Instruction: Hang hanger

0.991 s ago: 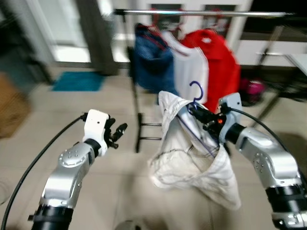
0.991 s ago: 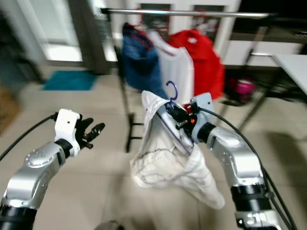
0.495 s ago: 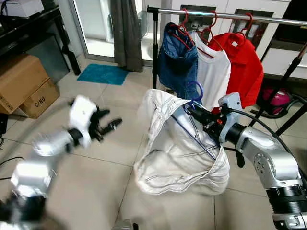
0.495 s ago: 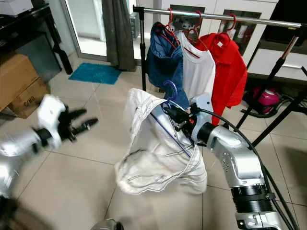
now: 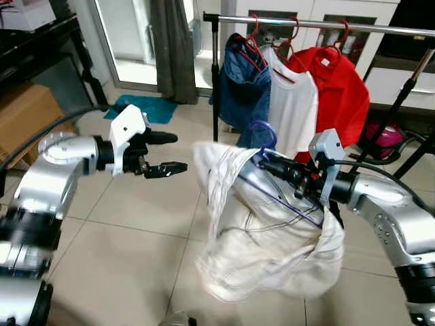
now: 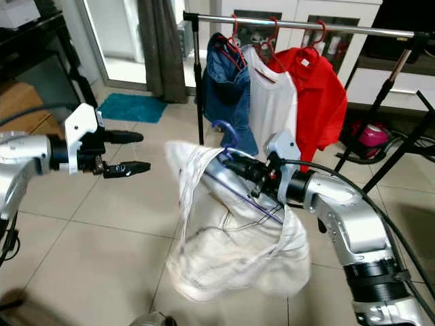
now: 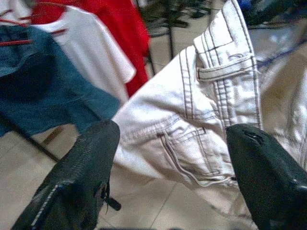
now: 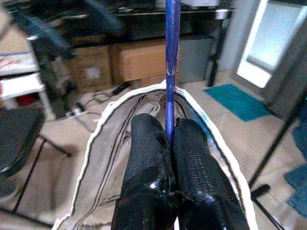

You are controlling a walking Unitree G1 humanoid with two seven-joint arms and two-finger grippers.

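Note:
A purple hanger (image 5: 266, 133) carries white trousers (image 5: 265, 238) that sag toward the floor. My right gripper (image 5: 272, 165) is shut on the hanger's stem below its hook, as the right wrist view shows with the fingers (image 8: 158, 158) pinching the purple hanger stem (image 8: 171, 57). My left gripper (image 5: 170, 152) is open, held out left of the trousers and apart from them; its fingers (image 7: 76, 172) frame the trousers (image 7: 201, 124). The clothes rail (image 5: 319, 24) runs across the back, above and behind the hanger.
On the rail hang a denim garment (image 5: 245, 88), a white shirt (image 5: 293, 109) and a red shirt (image 5: 343, 88) on red hangers. A cardboard box (image 5: 27, 115) and black furniture stand at left. A teal mat (image 5: 139, 107) lies on the tiled floor.
My left arm has risen and reached toward the trousers. The right gripper with hanger and trousers has shifted slightly left. The camera has also moved.

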